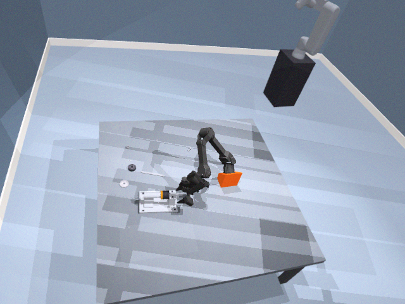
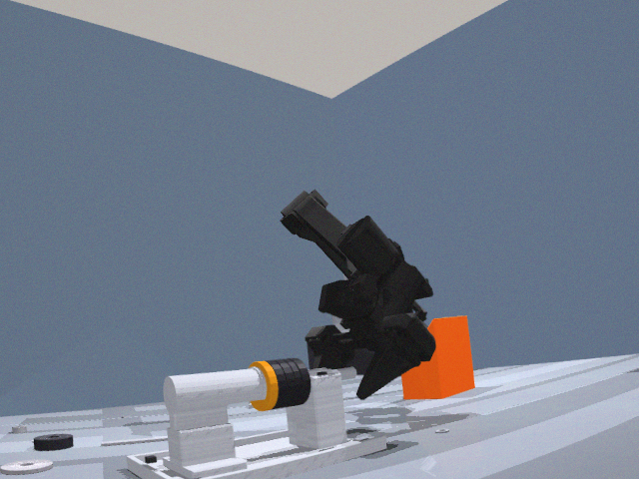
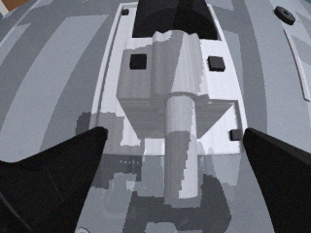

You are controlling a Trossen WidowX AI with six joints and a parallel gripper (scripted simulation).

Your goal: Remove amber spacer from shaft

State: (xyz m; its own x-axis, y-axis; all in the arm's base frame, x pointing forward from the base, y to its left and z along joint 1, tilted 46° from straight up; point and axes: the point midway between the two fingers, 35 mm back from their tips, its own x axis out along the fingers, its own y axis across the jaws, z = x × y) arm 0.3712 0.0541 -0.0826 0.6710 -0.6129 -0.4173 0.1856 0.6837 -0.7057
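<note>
The amber spacer (image 1: pixel 161 194) (image 2: pixel 268 385) sits upright against the cylindrical nose of the big white housing block (image 2: pixel 199 404). Several black spacers (image 2: pixel 293 382) (image 3: pixel 175 21) stand packed between it and the smaller white support block (image 2: pixel 319 412) (image 3: pixel 133 80). The white shaft (image 2: pixel 348 372) (image 3: pixel 181 146) sticks out of the support block's outer side. My gripper (image 1: pixel 179 197) (image 3: pixel 177 135) is open and empty, with one finger on each side of the protruding shaft and clear gaps to both. The shaft inside the spacers is hidden.
The blocks stand on a white base plate (image 1: pixel 157 211) (image 2: pixel 147 465) with small black studs. A black ring (image 1: pixel 131 166) (image 2: pixel 53 441), a white washer (image 1: pixel 123 183) (image 2: pixel 26 467) and a thin white rod (image 1: pixel 152 173) (image 3: pixel 296 65) lie nearby. An orange block (image 1: pixel 229 179) (image 2: pixel 438 358) is at the arm's base.
</note>
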